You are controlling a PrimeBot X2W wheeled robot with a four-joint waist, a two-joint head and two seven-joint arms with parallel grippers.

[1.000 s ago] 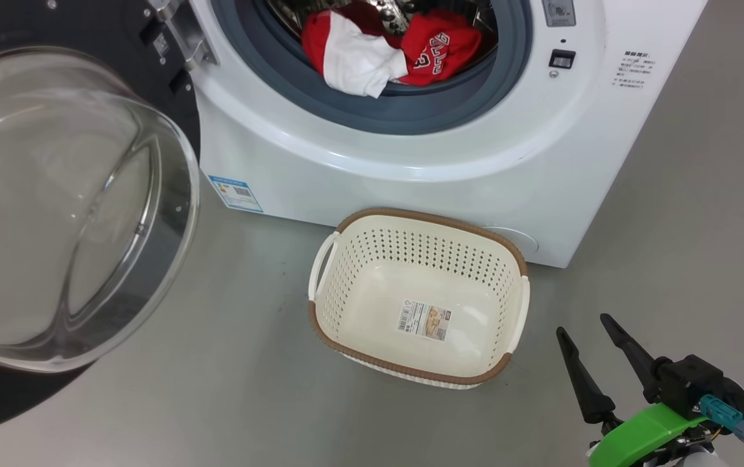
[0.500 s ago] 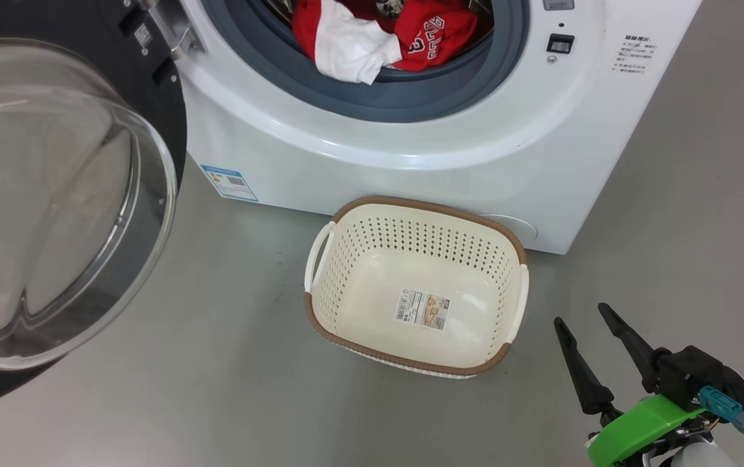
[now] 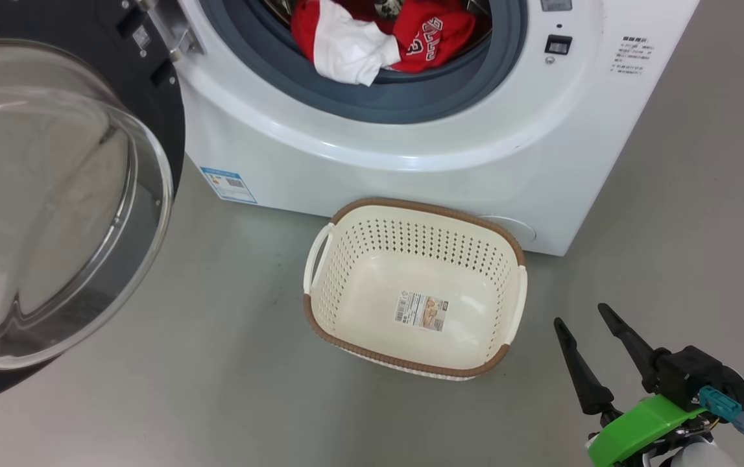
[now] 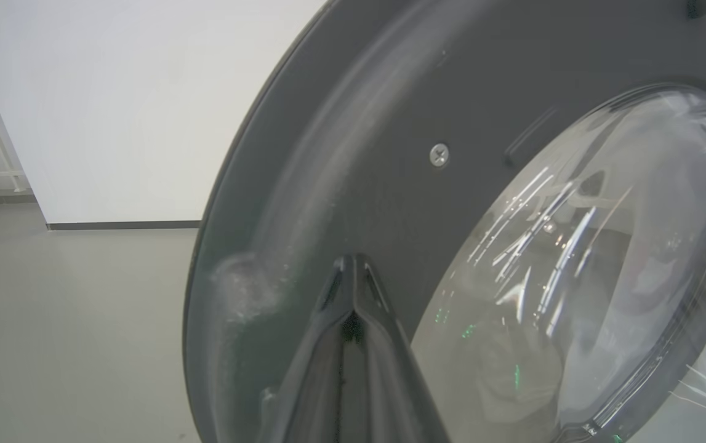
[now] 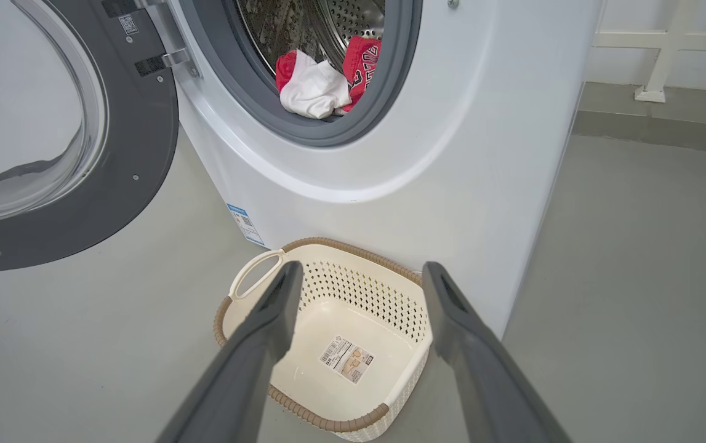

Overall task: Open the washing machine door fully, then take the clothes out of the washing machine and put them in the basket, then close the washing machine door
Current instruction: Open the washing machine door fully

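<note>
While the washing machine door (image 3: 54,194) stands swung open to the left of the washing machine (image 3: 410,175), my left gripper (image 4: 353,266) points at the door's dark inner rim with its fingers pressed together on nothing. Whether the tips touch the rim cannot be told. A small label (image 3: 141,37) sits on the door near the hinge, too small to read. Low at the left corner of the washing machine's front is a blue-edged sticker (image 3: 229,185) carrying a square code; its text is illegible. Inside the washing machine's opening lie the clothes (image 3: 378,32), red with a white panel hanging onto the grey gasket (image 3: 404,104). White lettering on the red fabric is folded and unreadable. On the floor just before the washing machine's front stands the basket (image 3: 346,217), upright, with a paper label (image 3: 421,311) bearing a barcode on its bottom. At the washing machine's upper right are several lines of small print (image 3: 631,55), not legible. My right gripper (image 3: 579,314) hovers off the washing machine's right front corner, fingers spread wide, holding nothing.
</note>
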